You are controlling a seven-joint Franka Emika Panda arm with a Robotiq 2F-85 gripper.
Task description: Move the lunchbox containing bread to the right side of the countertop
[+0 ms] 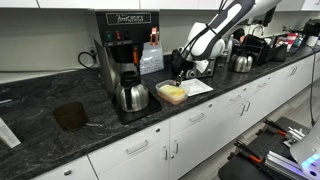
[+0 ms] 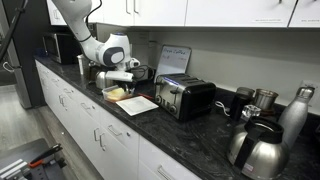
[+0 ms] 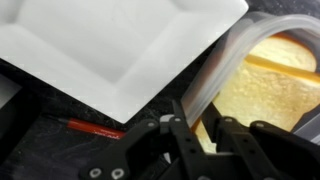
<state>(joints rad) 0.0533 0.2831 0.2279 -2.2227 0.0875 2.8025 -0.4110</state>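
The lunchbox (image 1: 172,93) is a shallow clear container on the dark speckled countertop (image 1: 40,140), next to a coffee maker. It also shows in the other exterior view (image 2: 115,93). In the wrist view its rounded rim (image 3: 225,55) fills the right side, with pale yellow bread (image 3: 265,90) inside. My gripper (image 3: 200,122) straddles the far wall of the lunchbox, one finger inside and one outside, closing on the rim. In both exterior views the gripper (image 1: 178,76) (image 2: 118,82) reaches down onto the box.
A square white plate (image 1: 196,87) (image 2: 136,104) (image 3: 120,45) lies right beside the box. A red pen (image 3: 90,128) lies on the counter. There is a coffee maker (image 1: 125,45) with a steel carafe (image 1: 132,96), a toaster (image 2: 185,97), and a kettle (image 2: 258,150).
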